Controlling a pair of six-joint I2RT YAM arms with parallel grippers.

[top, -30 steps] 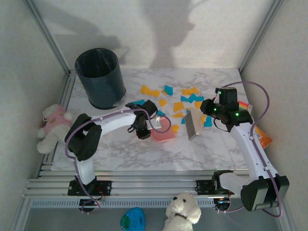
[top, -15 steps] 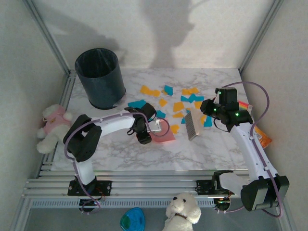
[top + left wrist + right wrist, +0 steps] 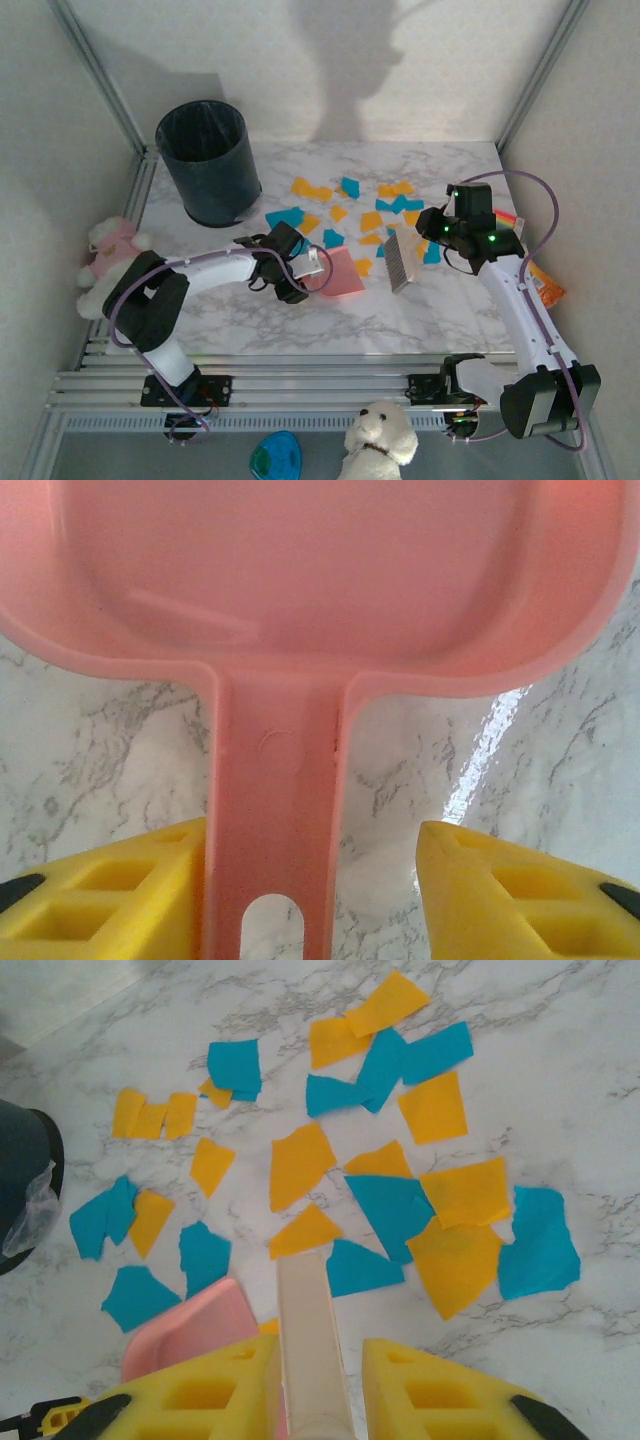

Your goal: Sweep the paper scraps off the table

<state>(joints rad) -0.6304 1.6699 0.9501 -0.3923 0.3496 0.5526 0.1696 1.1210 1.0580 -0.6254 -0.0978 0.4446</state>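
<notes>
The left gripper (image 3: pixel 310 875), fingers apart, is straddling the handle of the pink dustpan (image 3: pixel 300 580); the right gripper (image 3: pixel 318 1365) is clamping the brush (image 3: pixel 303 1310). With paper scraps (image 3: pixel 300 1165) lying across the table (image 3: pixel 560 1080), sweeping is risking shoving the unheld dustpan away.

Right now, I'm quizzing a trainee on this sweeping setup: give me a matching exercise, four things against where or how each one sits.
Things:
1. dustpan
2. brush
3. bin
4. paper scraps

States:
A. strewn, orange and teal, across the table
B. gripped in the shut right hand
C. upright at the back-left corner
D. pink, handle inside the open left hand

Pairs: 1-D, 2-B, 3-C, 4-A
</notes>
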